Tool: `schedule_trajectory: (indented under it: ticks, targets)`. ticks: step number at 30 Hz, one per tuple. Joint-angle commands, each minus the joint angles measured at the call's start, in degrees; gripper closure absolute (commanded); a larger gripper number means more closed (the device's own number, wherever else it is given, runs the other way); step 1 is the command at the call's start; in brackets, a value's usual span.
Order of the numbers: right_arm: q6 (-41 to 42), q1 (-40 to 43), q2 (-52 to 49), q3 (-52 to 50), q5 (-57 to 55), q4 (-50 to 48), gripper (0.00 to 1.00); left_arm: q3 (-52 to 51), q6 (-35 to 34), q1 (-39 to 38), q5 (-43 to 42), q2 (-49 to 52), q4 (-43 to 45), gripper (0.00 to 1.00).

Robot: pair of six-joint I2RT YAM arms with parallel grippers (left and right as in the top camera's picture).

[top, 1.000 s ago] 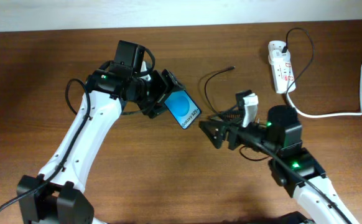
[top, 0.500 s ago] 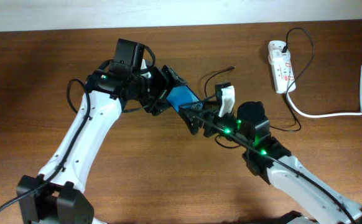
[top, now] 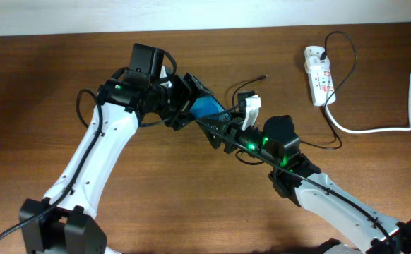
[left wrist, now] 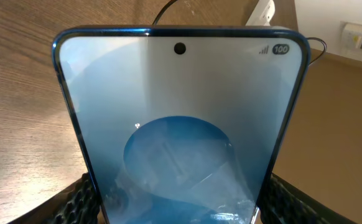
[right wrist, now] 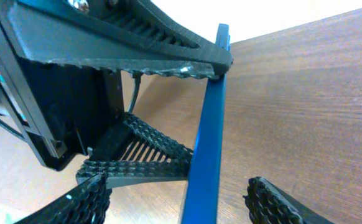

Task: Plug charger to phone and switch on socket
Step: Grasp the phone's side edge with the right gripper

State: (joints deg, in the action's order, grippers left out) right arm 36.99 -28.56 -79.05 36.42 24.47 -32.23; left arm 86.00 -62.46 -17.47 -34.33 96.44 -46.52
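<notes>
My left gripper [top: 184, 107] is shut on the phone [top: 207, 109], a slim blue-screen handset held off the table. In the left wrist view the phone [left wrist: 181, 118] fills the frame between my left jaws [left wrist: 181, 208]. My right gripper [top: 217, 132] is open with its jaws on either side of the phone's free end. In the right wrist view the phone [right wrist: 209, 143] shows edge-on between the open right jaws [right wrist: 181, 199]. The charger [top: 242, 86], a thin black cable, lies on the table behind them, held by neither gripper. The socket [top: 318, 83] lies at the far right.
A thick white cord [top: 375, 129] runs from the socket to the right edge. The black cable loops from the socket's plug [top: 320, 53] down behind my right arm. A pale wall borders the table's far edge.
My right arm has swung left from mid-table to the phone, and its open jaws now straddle the phone's end. My left gripper held the phone still.
</notes>
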Motion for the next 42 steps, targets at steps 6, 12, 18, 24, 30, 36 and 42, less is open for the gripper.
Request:
schedule_trajectory:
  ticks: [6, 12, 18, 24, 30, 36, 42]
  targets:
    - [1.49, -0.42, -0.46, 0.22, -1.05, -2.32, 0.44, 1.38, -0.55, 0.0, -1.33, 0.2, 0.48, 0.54]
    - [3.13, -0.61, -0.46, 0.22, -1.2, -2.38, 0.62, 1.38, -0.83, 0.0, -1.31, 0.2, 0.66, 0.54]
    - [3.19, -3.69, -0.46, 0.22, -5.97, -2.56, 0.64, 1.38, -1.38, 0.0, -1.29, 0.2, 0.68, 0.53]
    - [3.19, -6.47, -0.46, 0.22, -11.67, -2.56, 0.71, 1.38, -1.38, 0.0, -1.31, 0.2, 0.68, 0.53]
    - [4.04, -6.47, -0.46, 0.22, -11.56, -2.54, 0.85, 1.38, -1.36, 0.0, -1.29, 0.2, 0.68, 0.53]
    - [4.48, -6.47, -0.46, 0.22, -10.95, -2.51, 0.94, 1.38, -1.36, 0.0, -1.29, 0.2, 0.66, 0.53]
    - [4.48, -6.47, -0.46, 0.22, -8.22, -2.78, 0.96, 1.38, -1.33, 0.0, -1.29, 0.2, 0.63, 0.48]
